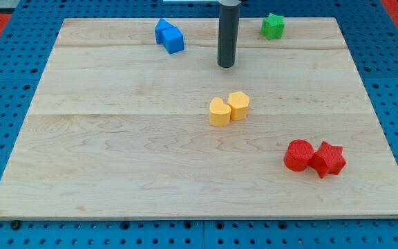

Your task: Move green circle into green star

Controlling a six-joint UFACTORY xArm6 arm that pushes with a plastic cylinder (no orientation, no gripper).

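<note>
The green star [273, 26] is sitting near the board's [116, 173] top edge, to the view's right, and I am seeing no green circle anywhere; perhaps it is hiding behind my rod, but I cannot tell. My tip [226, 66] is standing on the wood to the left of the star and a little lower in the view, apart from it, and it is touching no block. I have no hand to open or close, only this rod, so nothing is being held. The blue blocks [168, 36] are lying together at the top left of my tip, the two yellow blocks [229, 108] are touching below it near the middle, and the red circle [299, 155] is pressing against the red star [329, 158] at the bottom right. I judge that these pairs are not standing in the way to the star.
</note>
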